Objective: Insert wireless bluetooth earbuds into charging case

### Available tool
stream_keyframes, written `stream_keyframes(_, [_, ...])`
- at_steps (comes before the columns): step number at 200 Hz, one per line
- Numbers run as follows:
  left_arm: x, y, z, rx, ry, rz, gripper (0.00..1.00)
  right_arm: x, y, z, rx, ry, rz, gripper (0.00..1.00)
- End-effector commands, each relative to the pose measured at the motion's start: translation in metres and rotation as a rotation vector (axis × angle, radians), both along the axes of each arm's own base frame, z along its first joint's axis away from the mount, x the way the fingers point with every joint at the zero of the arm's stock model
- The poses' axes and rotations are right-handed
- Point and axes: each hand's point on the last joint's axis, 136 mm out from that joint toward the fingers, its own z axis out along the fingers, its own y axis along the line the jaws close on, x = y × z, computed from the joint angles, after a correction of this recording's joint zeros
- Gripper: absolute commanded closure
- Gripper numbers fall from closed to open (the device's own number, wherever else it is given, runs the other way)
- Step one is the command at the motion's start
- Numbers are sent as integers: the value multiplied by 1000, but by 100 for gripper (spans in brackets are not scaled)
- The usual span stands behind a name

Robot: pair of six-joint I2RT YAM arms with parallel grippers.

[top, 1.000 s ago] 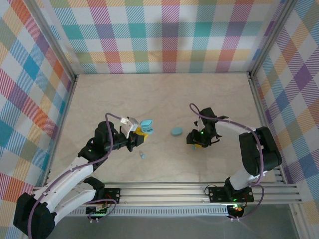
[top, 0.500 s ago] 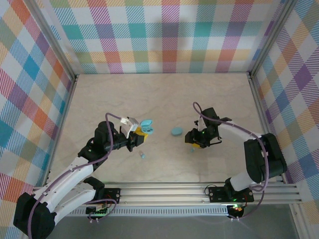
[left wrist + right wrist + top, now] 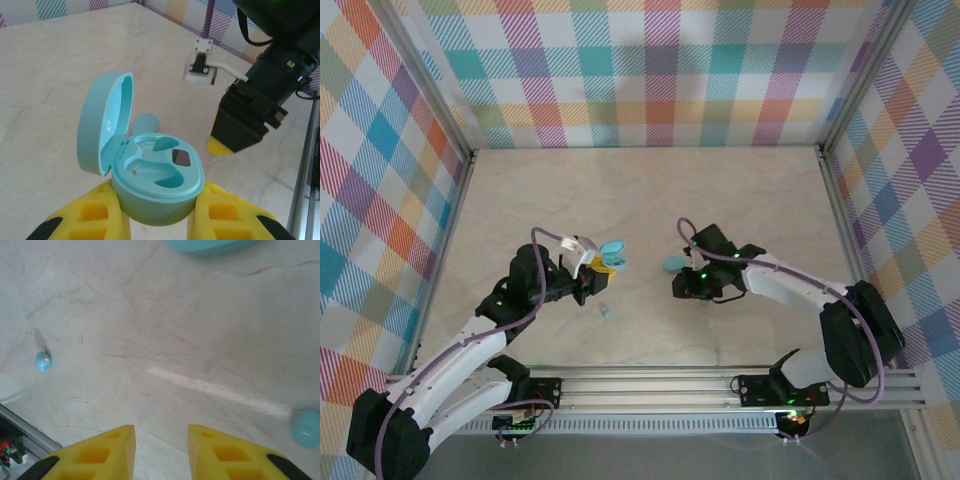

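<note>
My left gripper [image 3: 603, 265] is shut on the base of the light blue charging case [image 3: 159, 176] and holds it above the table. Its lid [image 3: 102, 127] stands open and both wells are empty. One tiny pale blue earbud [image 3: 607, 312] lies on the table just in front of that gripper. The right wrist view has it as an earbud [image 3: 43, 361] at the left, with a second earbud [image 3: 307, 427] at the right edge. My right gripper [image 3: 682, 286] hovers low over the table between them. This gripper [image 3: 161, 440] is open with nothing between its fingers.
A coin-like light blue disc [image 3: 672, 264] lies on the marble table [image 3: 650, 190] just beyond my right gripper, and its edge shows at the top of the right wrist view. The aluminium rail [image 3: 720, 385] runs along the near edge. Checked walls enclose the other sides.
My right arm has swung left, bringing its gripper from right of the disc to just in front of it, nearer the left gripper. The left gripper and case have not moved.
</note>
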Motion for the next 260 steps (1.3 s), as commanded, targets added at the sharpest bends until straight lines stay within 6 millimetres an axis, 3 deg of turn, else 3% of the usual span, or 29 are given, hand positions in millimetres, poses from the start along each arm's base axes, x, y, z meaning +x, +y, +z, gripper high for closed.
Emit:
stream_keyframes(1, [-4, 1, 6, 3, -15, 2, 89, 17, -12, -5, -103, -34, -115, 67])
stream_keyframes(32, [-7, 3, 6, 11, -19, 2, 89, 26, -56, -2, -278, -94, -126, 66])
stream_keyframes(52, [-5, 2, 5, 10, -21, 0, 89, 32, -69, -6, -241, -55, -123, 64])
stream_keyframes(94, [-4, 0, 3, 10, -15, -7, 89, 47, -59, -14, -158, -14, -39, 60])
stream_keyframes(134, [-6, 2, 1, 12, -14, -2, 89, 49, -46, -33, -121, 35, 36, 60])
stream_keyframes(197, [-6, 3, -1, 17, -15, -1, 89, 22, -50, -56, -90, 161, 13, 57])
stream_keyframes(260, [-6, 0, 1, 13, -14, -13, 89, -1, -58, -56, -78, 206, -32, 53])
